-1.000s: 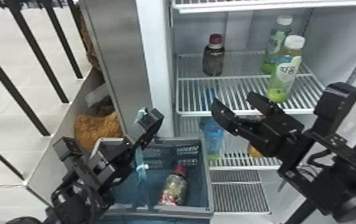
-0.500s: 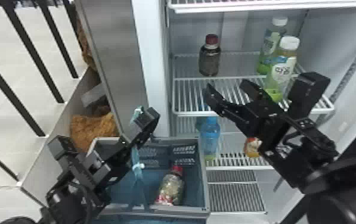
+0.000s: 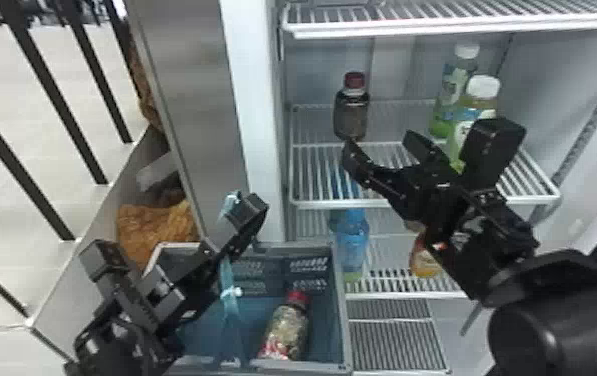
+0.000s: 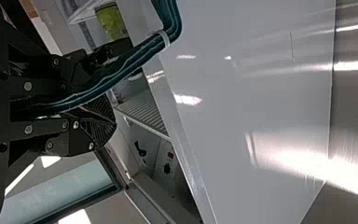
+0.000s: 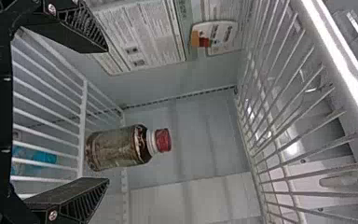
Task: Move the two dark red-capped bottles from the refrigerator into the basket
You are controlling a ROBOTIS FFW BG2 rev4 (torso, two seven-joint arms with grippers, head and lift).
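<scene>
Right gripper (image 3: 379,142): one, raised in front of the refrigerator's (image 3: 258,125) middle shelf (image 3: 329,204), two black fingers set well apart, nothing between them in its grasp; pointed at the dark bottle.

Dark bottle with red cap (image 3: 351,112): one, standing upright on the middle shelf toward the left side of the refrigerator, just beyond the right gripper's fingertips. In the right wrist view it lies ahead of the fingers, within the span between them.

Left gripper (image 3: 254,205): one, above the basket (image 3: 344,320), near the refrigerator's frame; fingers together. A teal strap (image 3: 228,325) bound with a white tie (image 3: 232,292) hangs beside it in the head view and runs across it in the left wrist view; I cannot tell whether the fingers pinch it.

Basket: one, grey, slotted at the back, standing low before the refrigerator's left side.

Second red-capped bottle (image 3: 287,325): one, lying inside the basket, cap toward the back, near the right wall.

White-capped green bottles (image 3: 479,107): two, upright on the right part of the middle shelf, one behind the other, the nearer partly covered by the right gripper.

Blue bottle (image 3: 353,240): one, on the lower shelf (image 3: 402,295), just beside the basket.

Orange bottle (image 3: 424,265): one, same shelf, farther right, partly behind the right arm.

Brown crumpled material (image 3: 157,227): one heap, left of the refrigerator, behind the basket.
</scene>
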